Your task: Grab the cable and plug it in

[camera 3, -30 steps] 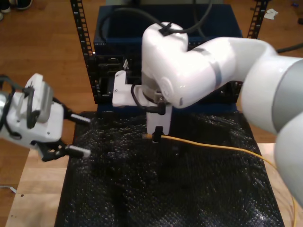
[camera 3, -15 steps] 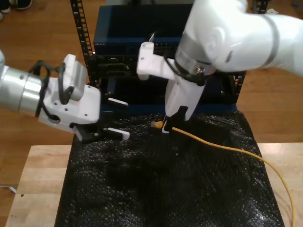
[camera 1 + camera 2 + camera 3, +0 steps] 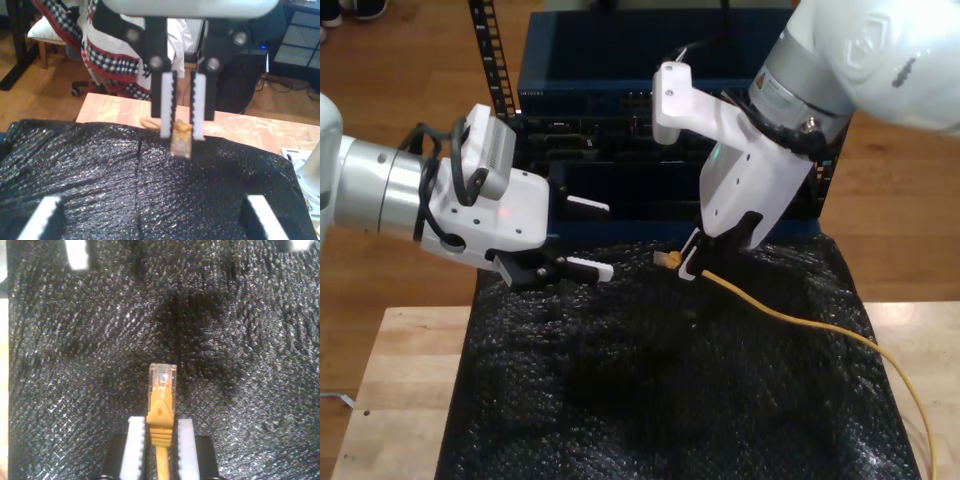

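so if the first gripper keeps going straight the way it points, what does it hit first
Probably my second gripper, shut on the cable plug. My first gripper, open, points across the black mat at it, with a gap between; depth is hard to judge.

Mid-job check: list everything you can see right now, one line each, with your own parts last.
cable: one, yellow-orange, trailing over the mat to the exterior view's right
plug: one, clear, at the cable's tip, jutting past my second tool
mat: one, black, bubbly, covering the table
table: one, light wood, under the mat
rack: one, black posts holding blue units, behind the table
checked cloth: one, red, white and black, beyond the table
my first tool: white, open, at the exterior view's left
my second tool: white, shut on the cable behind the plug
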